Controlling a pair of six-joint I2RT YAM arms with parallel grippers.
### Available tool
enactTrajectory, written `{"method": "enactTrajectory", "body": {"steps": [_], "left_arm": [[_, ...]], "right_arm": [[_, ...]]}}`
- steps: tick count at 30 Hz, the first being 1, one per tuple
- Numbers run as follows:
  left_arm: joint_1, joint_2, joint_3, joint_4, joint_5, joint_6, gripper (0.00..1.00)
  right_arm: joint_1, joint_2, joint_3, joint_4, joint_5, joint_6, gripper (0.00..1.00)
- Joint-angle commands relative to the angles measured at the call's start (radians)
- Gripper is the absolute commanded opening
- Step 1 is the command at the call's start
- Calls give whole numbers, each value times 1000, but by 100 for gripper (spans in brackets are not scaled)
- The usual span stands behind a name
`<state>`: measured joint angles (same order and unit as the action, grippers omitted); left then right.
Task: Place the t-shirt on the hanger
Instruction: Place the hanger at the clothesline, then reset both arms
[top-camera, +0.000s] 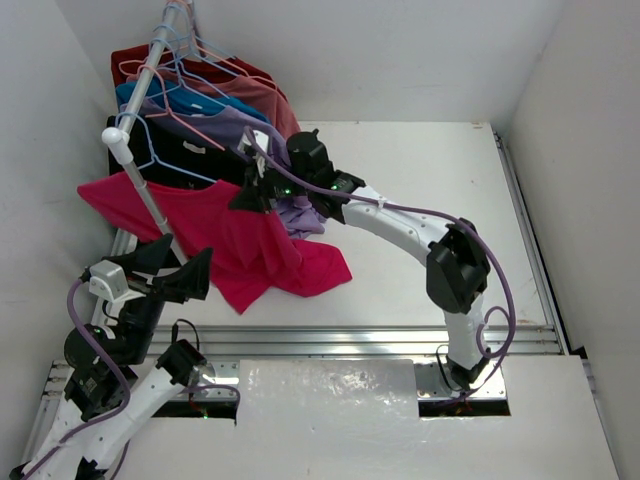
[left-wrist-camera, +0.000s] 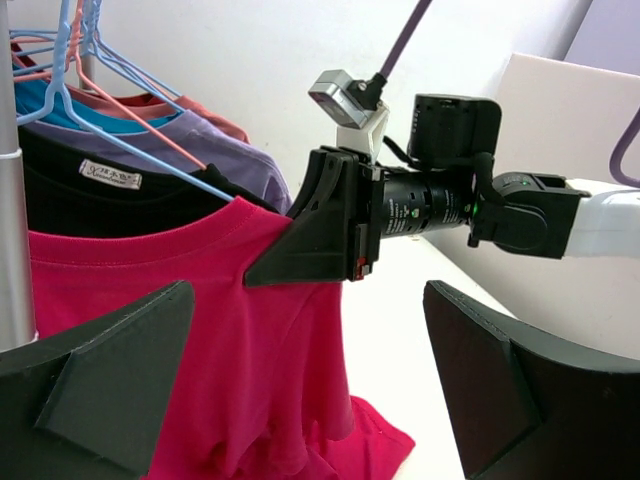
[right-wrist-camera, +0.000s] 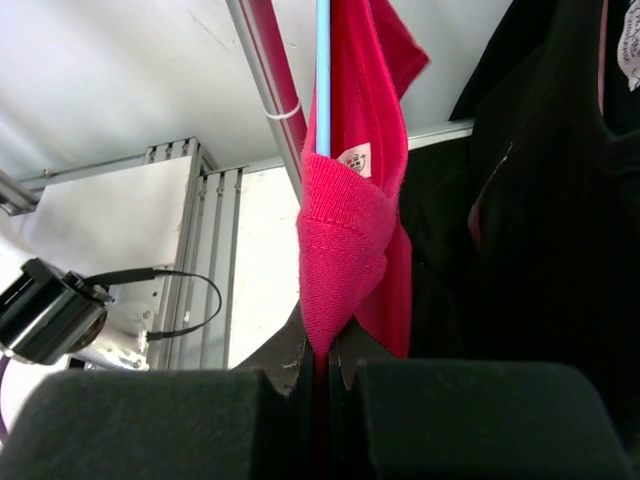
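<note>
The magenta t-shirt (top-camera: 215, 225) hangs by its neck from the light-blue hanger (left-wrist-camera: 150, 160) on the rack, and its lower part trails onto the table (top-camera: 310, 270). My right gripper (top-camera: 245, 197) is shut on the shirt's shoulder edge. In the right wrist view the cloth (right-wrist-camera: 345, 230) is pinched between the shut fingers (right-wrist-camera: 330, 375), with the hanger's blue wire (right-wrist-camera: 322, 70) and a white label (right-wrist-camera: 353, 158) above. My left gripper (top-camera: 188, 250) is open and empty, just in front of the hanging shirt (left-wrist-camera: 220, 330). The right gripper also shows in the left wrist view (left-wrist-camera: 265, 272).
The rack pole (top-camera: 150, 75) carries black (top-camera: 180, 150), purple (top-camera: 300, 215), teal (top-camera: 200, 100), salmon (top-camera: 270, 105) and dark red (top-camera: 230, 72) shirts on pink and blue wire hangers. White walls close in the table. A metal rail (top-camera: 400, 340) runs along the near edge.
</note>
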<state>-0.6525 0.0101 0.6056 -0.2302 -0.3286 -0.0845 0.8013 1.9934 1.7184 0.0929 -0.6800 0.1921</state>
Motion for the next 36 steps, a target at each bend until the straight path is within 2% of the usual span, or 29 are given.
{"method": "enactTrajectory", "body": {"steps": [1,4,5,7,8,9,11,14,17,18,20,21,23,24,26,27,31,32,33,36], "left_arm": [[10,-125,-7,12,-6,-8,97],[10,-125,-9,12,-10,-6,97],[10,-125,-10,11,-12,-6,97],[10,-121,-10,6,-38,-9,97],[10,-118,-9,3,-55,-14,98],[10,-102,-6,-1,-75,-18,98],[10,-75,11,-29,-157,-44,99],[11,51,45,-87,-275,-98,100],[30,158,83,-168,-335,-142,99],[54,198,103,-199,-346,-176,100],[79,220,118,-227,-365,-195,100],[88,226,123,-244,-386,-208,100],[103,237,146,-305,-479,-272,100],[106,240,158,-331,-504,-299,100],[113,240,178,-365,-533,-330,100],[114,235,177,-363,-530,-328,100],[114,217,212,-382,-367,-199,100],[114,226,264,-409,-318,-192,100],[114,256,299,-487,-317,-198,100],[114,336,446,-648,-348,-187,100]], "right_arm": [[6,-18,66,85,17,7,0],[6,2,98,54,22,1,0],[6,1,90,56,8,-3,7],[4,-25,43,59,-1,-11,33],[4,-42,17,68,5,-16,71],[3,-62,-5,64,19,-23,87],[-2,-137,-66,10,46,-60,99],[-25,-289,-182,-80,112,-86,99],[-59,-505,-351,-169,287,-59,99],[-76,-627,-437,-230,418,-43,99],[-77,-750,-515,-298,552,-14,99],[-79,-877,-590,-368,671,9,99],[-77,-1006,-690,-427,770,18,99],[-77,-1132,-719,-477,836,7,99],[-77,-1244,-770,-578,928,3,99],[-77,-1333,-772,-619,950,9,99],[-77,-1458,-723,-823,1049,17,99],[-77,-1470,-692,-860,1068,20,99],[-77,-1481,-678,-930,1088,39,99],[-77,-1521,-655,-1001,1160,79,99]]}}
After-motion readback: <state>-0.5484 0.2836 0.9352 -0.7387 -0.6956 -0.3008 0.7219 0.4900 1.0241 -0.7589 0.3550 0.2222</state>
